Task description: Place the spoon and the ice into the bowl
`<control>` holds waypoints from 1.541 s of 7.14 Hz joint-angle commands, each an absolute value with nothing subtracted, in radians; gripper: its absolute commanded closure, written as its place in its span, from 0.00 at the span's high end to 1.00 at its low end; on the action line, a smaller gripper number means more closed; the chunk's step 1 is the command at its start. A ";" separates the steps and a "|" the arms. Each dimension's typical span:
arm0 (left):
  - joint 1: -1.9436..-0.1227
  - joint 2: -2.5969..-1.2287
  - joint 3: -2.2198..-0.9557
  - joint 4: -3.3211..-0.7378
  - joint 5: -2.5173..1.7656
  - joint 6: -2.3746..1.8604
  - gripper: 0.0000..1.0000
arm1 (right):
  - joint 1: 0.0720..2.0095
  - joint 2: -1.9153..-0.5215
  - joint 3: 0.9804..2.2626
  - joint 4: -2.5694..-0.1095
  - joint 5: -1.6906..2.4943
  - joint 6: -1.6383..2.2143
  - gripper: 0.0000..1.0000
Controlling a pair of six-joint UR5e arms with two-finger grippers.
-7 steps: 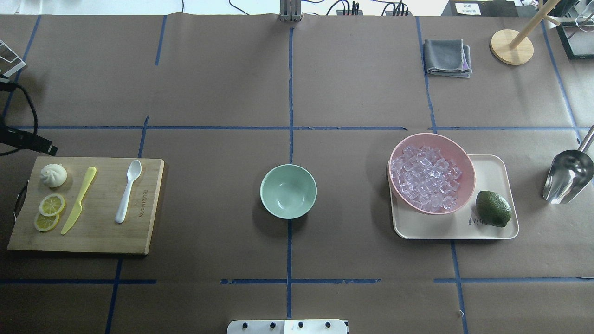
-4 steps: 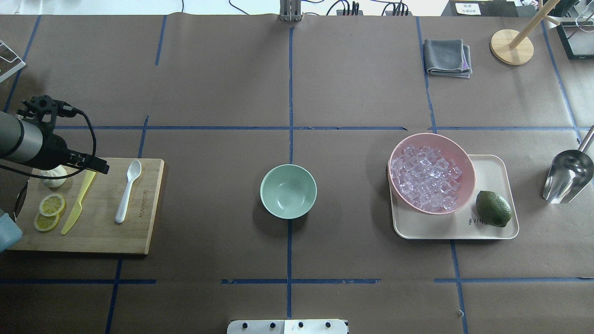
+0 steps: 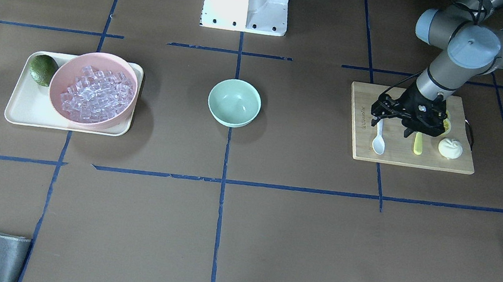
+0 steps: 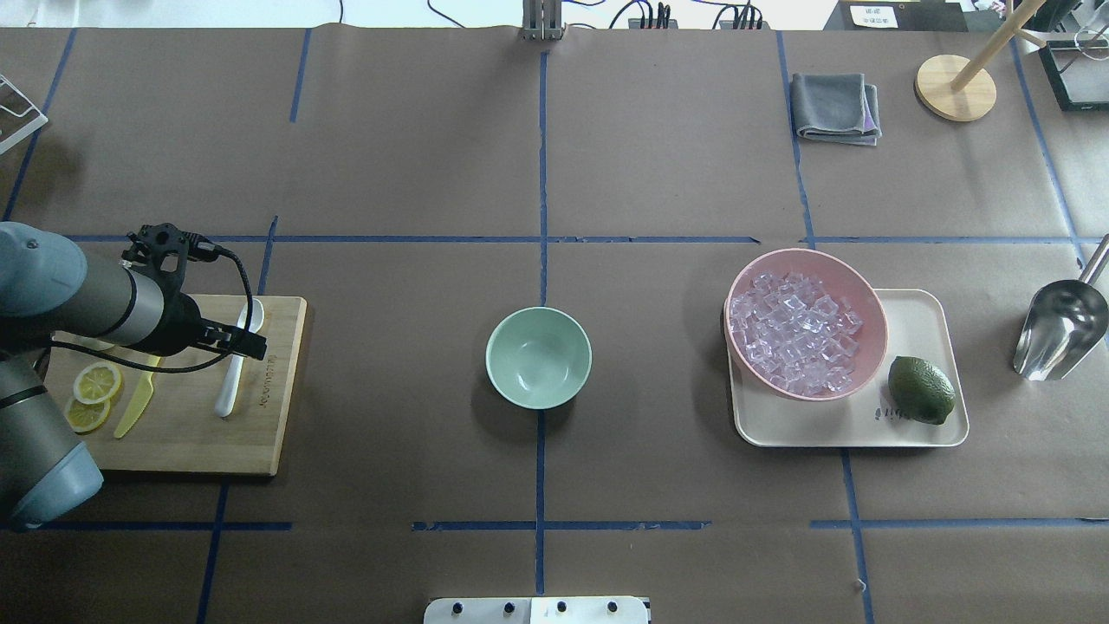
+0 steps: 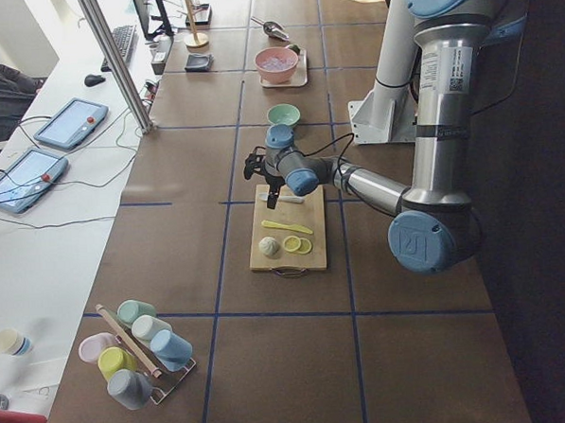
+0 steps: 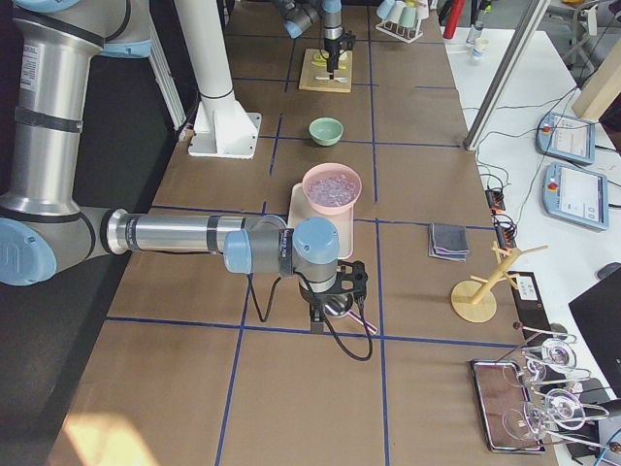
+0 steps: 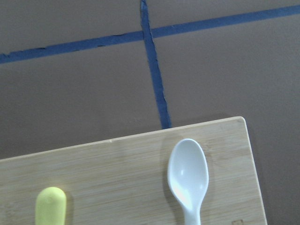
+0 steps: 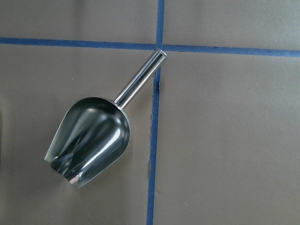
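The white spoon (image 4: 229,388) lies on the wooden cutting board (image 4: 269,416) at the left; it also shows in the front view (image 3: 378,145) and the left wrist view (image 7: 188,176). My left gripper (image 4: 243,338) hovers over the spoon's handle, fingers spread and open, holding nothing. The mint-green bowl (image 4: 538,357) stands empty at the table's middle. The ice (image 4: 793,334) is piled in the pink bowl (image 4: 871,303) at the right. My right gripper (image 6: 335,291) shows only in the exterior right view, above the metal scoop (image 8: 93,140); it is open.
The board also holds a yellow-green knife (image 4: 134,407), lemon slices (image 4: 95,381) and a white bun (image 3: 450,148). The pink bowl and an avocado (image 4: 921,389) sit on a cream tray (image 4: 918,312). A grey cloth (image 4: 836,107) and wooden stand (image 4: 955,87) lie far right.
My left arm has come in from the left and moved right across the cutting board, now over the spoon. Nothing on the table has moved.
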State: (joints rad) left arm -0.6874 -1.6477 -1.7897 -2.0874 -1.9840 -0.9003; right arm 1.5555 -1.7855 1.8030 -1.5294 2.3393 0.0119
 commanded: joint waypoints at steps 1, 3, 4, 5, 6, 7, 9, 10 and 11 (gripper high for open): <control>-0.664 -1.654 -1.784 -2.079 -1.959 -0.908 0.70 | 1.555 -1.786 1.802 -1.529 2.339 0.011 1.00; -0.664 -1.654 -1.786 -2.063 -1.959 -0.907 0.53 | 1.555 -1.786 1.802 -1.529 2.339 0.011 1.00; -0.664 -1.654 -1.787 -2.059 -1.959 -0.907 0.35 | 1.555 -1.784 1.802 -1.529 2.339 0.011 1.00; -0.664 -1.652 -1.793 -2.057 -1.959 -0.907 0.08 | 1.555 -1.786 1.802 -1.529 2.339 0.011 1.00; -0.664 -1.651 -1.802 -2.057 -1.959 -0.907 0.00 | 1.555 -1.786 1.802 -1.529 2.339 0.011 1.00; -0.664 -1.652 -1.805 -2.056 -1.959 -0.907 0.00 | 1.555 -1.786 1.802 -1.529 2.339 0.011 1.00; -0.664 -1.655 -1.834 -2.045 -1.960 -0.904 0.00 | 1.555 -1.786 1.802 -1.529 2.339 0.011 1.00; -0.664 -1.702 -1.868 -1.990 -1.957 -0.904 0.00 | 1.555 -1.784 1.802 -1.529 2.339 0.011 1.00; -0.663 -1.792 -1.871 -1.932 -1.956 -0.894 0.00 | 1.555 -1.786 1.802 -1.529 2.339 0.009 1.00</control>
State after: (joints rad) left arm -0.6640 -1.7089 -1.8549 -1.9947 -1.9578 -0.9015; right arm 1.5555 -1.7850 1.8024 -1.5293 2.3393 0.0104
